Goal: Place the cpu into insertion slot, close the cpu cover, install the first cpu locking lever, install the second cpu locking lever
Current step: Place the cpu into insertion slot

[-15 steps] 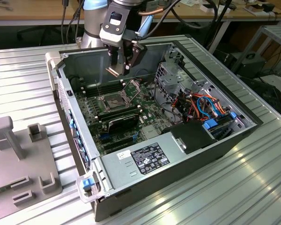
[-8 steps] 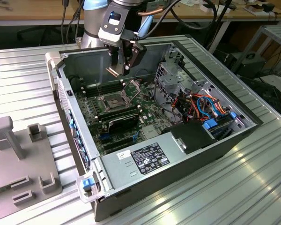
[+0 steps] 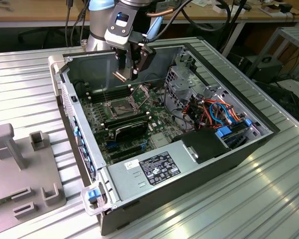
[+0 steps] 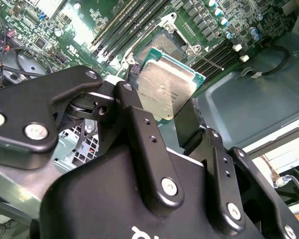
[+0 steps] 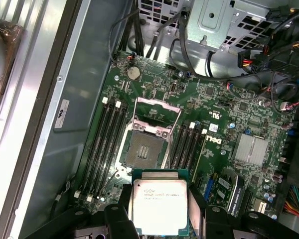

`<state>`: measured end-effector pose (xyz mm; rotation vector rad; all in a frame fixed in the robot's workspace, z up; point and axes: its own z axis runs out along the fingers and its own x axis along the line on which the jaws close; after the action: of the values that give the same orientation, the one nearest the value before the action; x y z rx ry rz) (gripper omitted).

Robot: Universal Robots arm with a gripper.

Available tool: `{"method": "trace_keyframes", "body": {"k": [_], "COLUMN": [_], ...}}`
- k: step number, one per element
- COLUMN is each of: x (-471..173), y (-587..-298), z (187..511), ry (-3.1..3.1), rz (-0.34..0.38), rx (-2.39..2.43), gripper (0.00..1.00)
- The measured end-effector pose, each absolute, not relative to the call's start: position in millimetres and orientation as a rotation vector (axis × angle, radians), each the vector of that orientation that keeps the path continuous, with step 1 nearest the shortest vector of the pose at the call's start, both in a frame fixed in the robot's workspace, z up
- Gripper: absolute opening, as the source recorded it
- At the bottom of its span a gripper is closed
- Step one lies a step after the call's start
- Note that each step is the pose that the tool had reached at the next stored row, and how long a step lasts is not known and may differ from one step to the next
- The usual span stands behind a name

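CPU (image 5: 159,209): held off the board, metal top facing the first wrist camera, over the slot but not touching it.
Gripper (image 3: 123,73): inside the case, above the board; its fingers (image 4: 139,129) are part-way closed and pinch two opposite edges of the CPU.
Slot (image 5: 143,149): bare, with its contact field exposed and nothing seated in it.
Cover (image 5: 157,103): swung up off the slot, standing open along one edge.
Lever (image 3: 105,97): one thin rod sticks up beside the slot, unlatched.
Progress: by my reading the first step is under way and none is finished; the chip is not seated, the cover is not shut, and neither lever is locked.
Case (image 3: 229,84): lies open on the ribbed table and holds the board (image 3: 157,112), a drive cage, coloured cables and a power supply.
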<state>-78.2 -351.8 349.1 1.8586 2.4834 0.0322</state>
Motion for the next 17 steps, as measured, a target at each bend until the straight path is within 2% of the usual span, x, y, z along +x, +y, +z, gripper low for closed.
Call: {"method": "trace_keyframes", "body": {"k": [7,17], "x": [-78,-67], "y": [-351,-347], "z": [343,317], "ry": [2.378,2.268], "rz": [0.024,0.012], "rx": [1.997,2.129], "gripper": [0.53,0.53]}}
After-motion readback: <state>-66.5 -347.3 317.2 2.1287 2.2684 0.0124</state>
